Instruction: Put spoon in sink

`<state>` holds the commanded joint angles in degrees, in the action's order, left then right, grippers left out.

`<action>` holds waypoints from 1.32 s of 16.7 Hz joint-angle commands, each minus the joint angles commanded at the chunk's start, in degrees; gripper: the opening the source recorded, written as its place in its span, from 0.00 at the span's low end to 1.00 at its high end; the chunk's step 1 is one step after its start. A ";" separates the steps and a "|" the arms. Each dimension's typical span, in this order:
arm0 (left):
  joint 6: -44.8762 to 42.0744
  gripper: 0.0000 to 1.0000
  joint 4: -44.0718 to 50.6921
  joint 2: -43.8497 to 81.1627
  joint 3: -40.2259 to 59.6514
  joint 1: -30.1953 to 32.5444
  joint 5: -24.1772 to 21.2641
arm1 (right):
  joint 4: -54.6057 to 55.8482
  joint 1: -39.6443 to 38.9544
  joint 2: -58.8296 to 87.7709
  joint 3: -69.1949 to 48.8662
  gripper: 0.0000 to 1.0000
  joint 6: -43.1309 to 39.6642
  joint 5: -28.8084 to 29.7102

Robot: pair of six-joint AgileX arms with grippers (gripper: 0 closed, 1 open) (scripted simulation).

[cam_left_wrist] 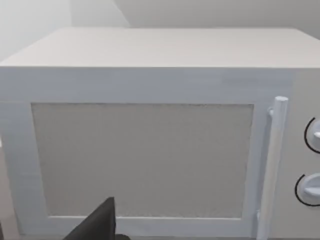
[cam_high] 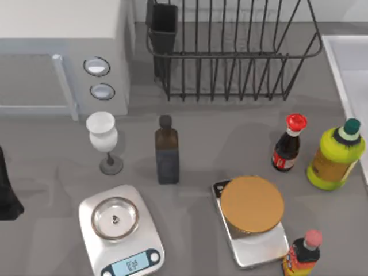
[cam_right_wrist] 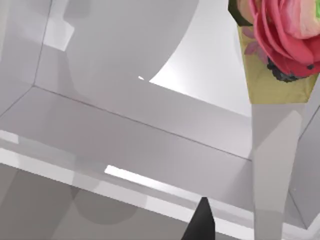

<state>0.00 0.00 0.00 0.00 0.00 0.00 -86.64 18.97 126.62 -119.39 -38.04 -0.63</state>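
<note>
1. Right gripper [cam_right_wrist: 202, 222]: a dark tip of it showed at the edge of the right wrist view; whether it was open, closed or carrying anything could not be told
2. Its camera looked into the sink [cam_right_wrist: 150, 135], the pale basin wall and straight white rim lying just ahead, so the right arm was judged to be at or close to the basin
3. A pink flower in a yellowish wrap [cam_right_wrist: 280, 40] stood near the basin; its exact footing could not be told
4. Left gripper [cam_left_wrist: 97, 225]: a dark tip of it faced the door of the white microwave [cam_left_wrist: 150, 150], well away from the door handle [cam_left_wrist: 272, 165]; its state could not be told either
5. In the top view the left arm [cam_high: 7, 190] sat at the table's left edge, apparently idle
6. The spoon: where it lay could not be told, and none was seen in the part of the basin pictured
7. The sink rim [cam_high: 339, 69] ran along the table's right side, beside the black wire dish rack [cam_high: 230, 52] and well apart from the two kitchen scales [cam_high: 123, 230]
8. Progress, as a judgement: delivery was not yet confirmed; the spoon remained to be seen resting inside the basin
</note>
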 joint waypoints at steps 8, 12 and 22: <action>0.00 1.00 0.00 0.00 0.00 0.00 0.00 | -9.92 -8.40 26.23 -40.12 0.00 9.50 0.50; 0.00 1.00 0.00 0.00 0.00 0.00 0.00 | -11.13 -10.29 30.74 -46.72 0.00 11.69 0.77; 0.00 1.00 0.00 0.00 0.00 0.00 0.00 | -6.08 -10.21 28.28 -40.01 0.00 11.78 0.69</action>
<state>0.00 0.00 0.00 0.00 0.00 0.00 -92.72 8.77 154.90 -159.40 -26.26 0.06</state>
